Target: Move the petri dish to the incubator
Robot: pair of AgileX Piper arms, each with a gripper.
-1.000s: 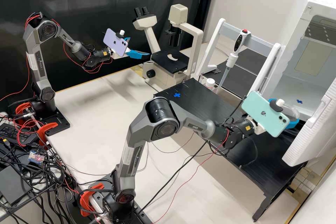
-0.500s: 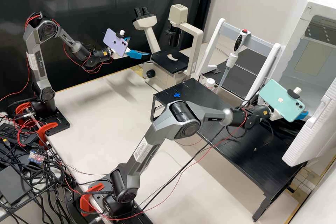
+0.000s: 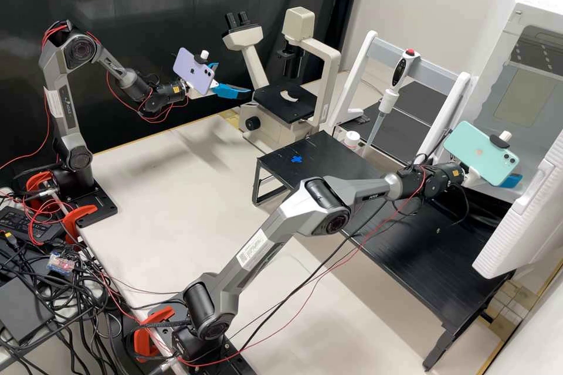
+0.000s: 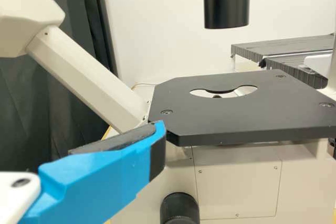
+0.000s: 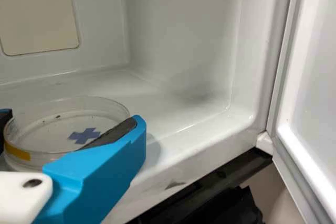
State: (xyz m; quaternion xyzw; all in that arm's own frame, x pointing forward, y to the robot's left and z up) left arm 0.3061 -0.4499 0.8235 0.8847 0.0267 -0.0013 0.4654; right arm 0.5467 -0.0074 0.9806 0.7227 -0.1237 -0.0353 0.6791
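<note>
The right gripper [image 5: 72, 118] carries a clear petri dish [image 5: 44, 129] inside the incubator [image 5: 178, 35], over the front part of its floor, as the door [image 3: 522, 217] stands open. The dish sits between the gripper's two dark-padded fingers, apparently in their grasp, with a yellow mark [image 5: 17, 152] on its side wall and a blue cross [image 5: 83, 135] showing through its clear base. Whether the dish touches the floor or hangs just above it cannot be told.

Over the past second, the right arm [image 3: 316, 205] stretches farther toward the chamber; in the high view, the dish moves from plain sight at the opening to behind the mint-green phone [image 3: 481, 155] on the wrist. Most of that advance comes in the first half, with only a short push after it, suggesting that the carry is nearly over and placement is at hand. The next move likely calls for settling the dish level on the cross before letting go; a tilted release could drag it or shift its lid, if it has one.

The left gripper [image 3: 233, 78], its fingers spread and holding nothing, waits beside the microscope [image 3: 281, 102], its pose unchanged over the same second.
</note>
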